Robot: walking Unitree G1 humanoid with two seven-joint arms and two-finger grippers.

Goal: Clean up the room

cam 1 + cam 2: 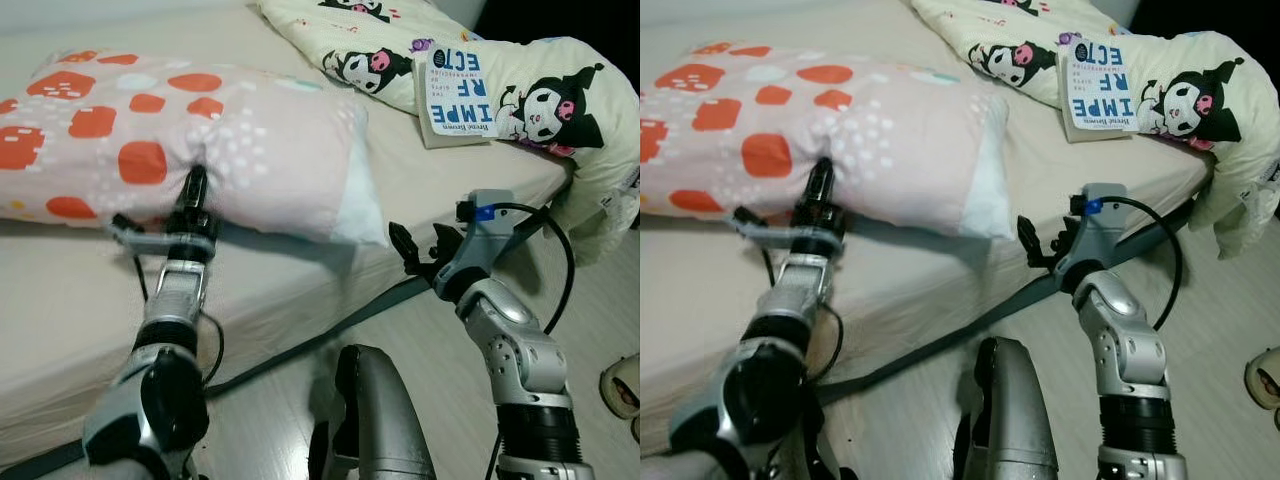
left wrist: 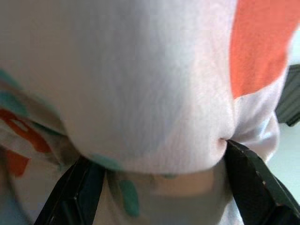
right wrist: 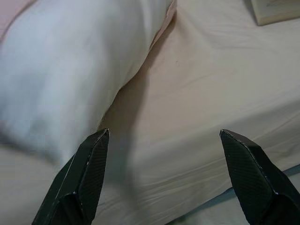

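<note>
A pink pillow (image 1: 150,140) with orange blotches and a white end lies across the bed (image 1: 60,300). My left gripper (image 1: 194,182) is pushed into its near edge. In the left wrist view the pillow (image 2: 150,93) bulges between the two spread fingers (image 2: 79,192), so the jaws stand open around it. At the bed's edge my right gripper (image 1: 418,245) hangs open just right of the pillow's white corner (image 3: 61,79), with nothing between its fingers. A book (image 1: 455,95) with a white cover rests on a cream blanket (image 1: 560,70) printed with a black cartoon figure.
The blanket drapes over the bed's far right corner toward the pale floor (image 1: 420,330). A dark strap (image 1: 330,335) runs along the mattress base. A slipper (image 1: 625,385) lies on the floor at the right edge.
</note>
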